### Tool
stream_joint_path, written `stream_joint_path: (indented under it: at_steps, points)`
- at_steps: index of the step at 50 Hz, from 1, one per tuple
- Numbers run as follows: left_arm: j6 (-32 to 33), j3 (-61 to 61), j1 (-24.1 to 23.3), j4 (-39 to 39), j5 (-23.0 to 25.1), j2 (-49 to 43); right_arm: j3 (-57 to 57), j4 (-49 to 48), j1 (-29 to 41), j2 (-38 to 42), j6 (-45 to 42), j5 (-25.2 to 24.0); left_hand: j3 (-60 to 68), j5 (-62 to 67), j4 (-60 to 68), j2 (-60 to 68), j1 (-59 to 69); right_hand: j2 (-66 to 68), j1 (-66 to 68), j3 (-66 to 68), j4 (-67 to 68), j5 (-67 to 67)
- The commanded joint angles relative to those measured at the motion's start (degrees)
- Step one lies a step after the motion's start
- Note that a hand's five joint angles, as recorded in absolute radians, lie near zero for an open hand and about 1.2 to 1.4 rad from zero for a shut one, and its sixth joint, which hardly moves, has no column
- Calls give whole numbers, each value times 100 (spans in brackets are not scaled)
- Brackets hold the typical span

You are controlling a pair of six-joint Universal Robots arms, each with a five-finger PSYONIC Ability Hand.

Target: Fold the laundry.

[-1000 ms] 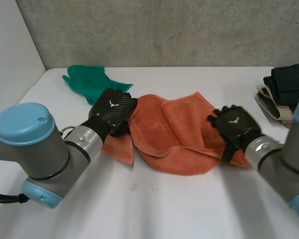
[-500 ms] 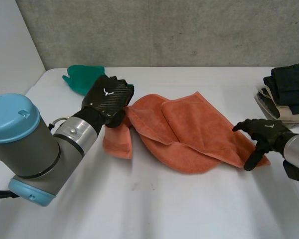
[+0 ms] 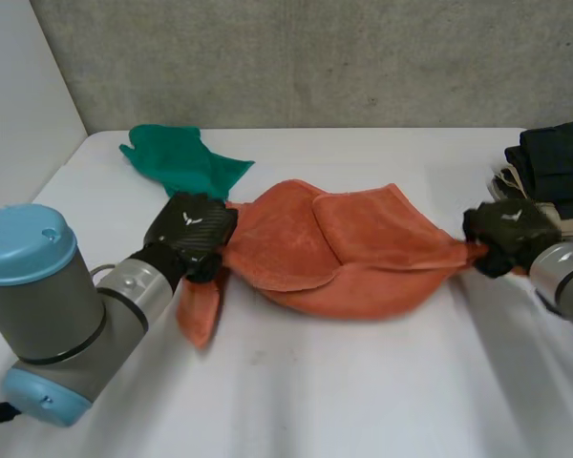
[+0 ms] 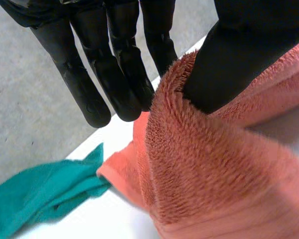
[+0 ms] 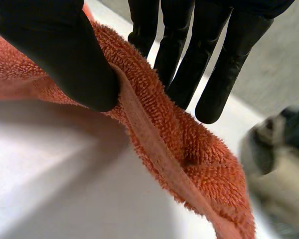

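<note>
Fingers of left hand and right hand, white-emblemed, pinch orange towel.

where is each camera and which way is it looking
Head: behind and between the arms, looking down at the table; shows both arms, left robot hand, right robot hand.
Left wrist: on that wrist, along its palm; thumb and fingers pinch the orange towel.
Right wrist: likewise; same pinch.
Shared: all show the towel.
</note>
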Motion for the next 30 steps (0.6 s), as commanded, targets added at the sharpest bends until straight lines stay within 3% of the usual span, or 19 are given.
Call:
stream_joint_path:
  at_steps: [1, 5, 8, 13, 19, 23, 27, 30]
  points:
    - [24, -86, 156, -739, -233, 1072, 48, 871, -149, -1410, -1688, 98, 1181, 1443, 1146, 1170, 1527, 1269, 2494, 1260, 1195, 1373]
    - [32, 19, 182, -1433, -241, 1889, -119, 1670, -202, -2288, -2725, 141, 1181, 1443, 1146, 1170, 1527, 1269, 2494, 1260, 1195, 1373]
    - [59, 107, 182, -1829, -224, 2294, -294, 2206, -210, -2623, -2947, 159, 1181, 1443, 1146, 1170, 1527, 1269, 2494, 1260, 1195, 1373]
    - [164, 231, 209, -2384, -215, 2121, -392, 2709, -158, -2529, -3079, 150, 1181, 1443, 1146, 1170, 1527, 1269, 2494, 1260, 1195, 1373]
    - [822, 546, 209, -2419, -268, 883, -751, 2727, 351, -1291, -3501, 238, 1181, 1443, 1146, 1170, 1527, 1269, 2494, 1260, 1195, 1373]
    - [1394, 1266, 226, -2358, -285, -119, -1480, 2657, 659, -288, -3466, 659, 1181, 1443, 1146, 1170, 1527, 1269, 2494, 1260, 1195, 1373]
    - [1754, 2338, 226, -1999, -434, -963, -2315, 2297, 809, 485, -3545, 1125, 1181, 1443, 1146, 1170, 1527, 1269, 2494, 1260, 1195, 1373]
    - [1869, 3199, 279, -1226, -601, -1526, -3036, 1674, 844, 960, -3527, 1275, 1181, 1443, 1146, 1170, 1527, 1269, 2494, 1260, 1195, 1373]
